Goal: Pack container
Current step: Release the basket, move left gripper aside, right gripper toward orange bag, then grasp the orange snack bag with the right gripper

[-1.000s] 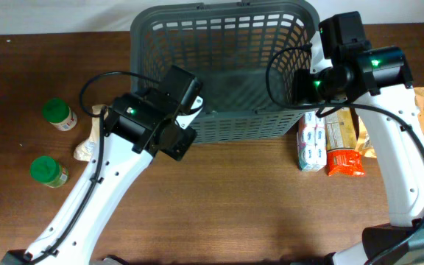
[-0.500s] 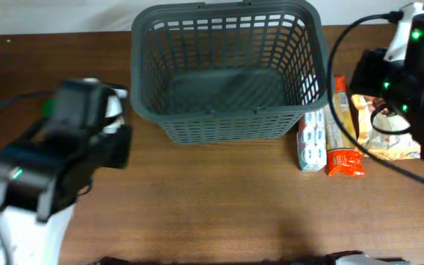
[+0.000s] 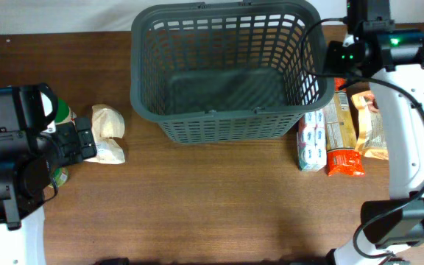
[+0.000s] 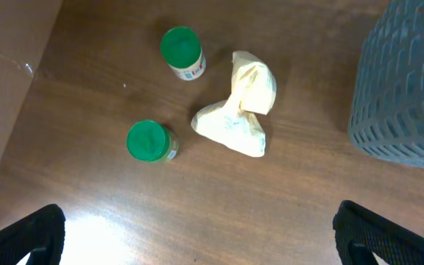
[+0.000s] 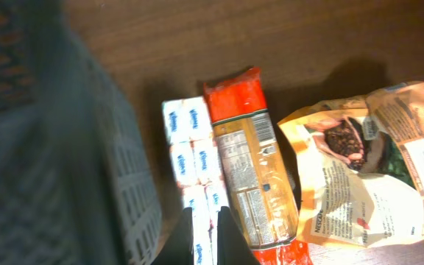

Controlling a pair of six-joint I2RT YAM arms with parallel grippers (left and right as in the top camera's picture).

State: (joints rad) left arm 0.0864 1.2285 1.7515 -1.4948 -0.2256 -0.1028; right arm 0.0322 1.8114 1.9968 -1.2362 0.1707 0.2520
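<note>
Your container (image 3: 227, 126) is a dark grey basket: slotted lattice sides, rolled rim, rounded corners. Your left gripper (image 4: 206, 235) is spread wide, the right gripper (image 5: 207, 221) pressed together.

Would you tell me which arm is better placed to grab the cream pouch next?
Left: the left gripper hangs open above the cream pouch, while the right gripper is beyond the container, over the tissue pack.

Right wrist view: tissue pack (image 5: 192, 158) carries small blue logos, apparently "Vinda". Orange bag (image 5: 366, 169) has a vertical word near its lower left edge, reads like "Nescafé". Back-label print on the red-orange packet (image 5: 252, 169) is too small to read.
</note>
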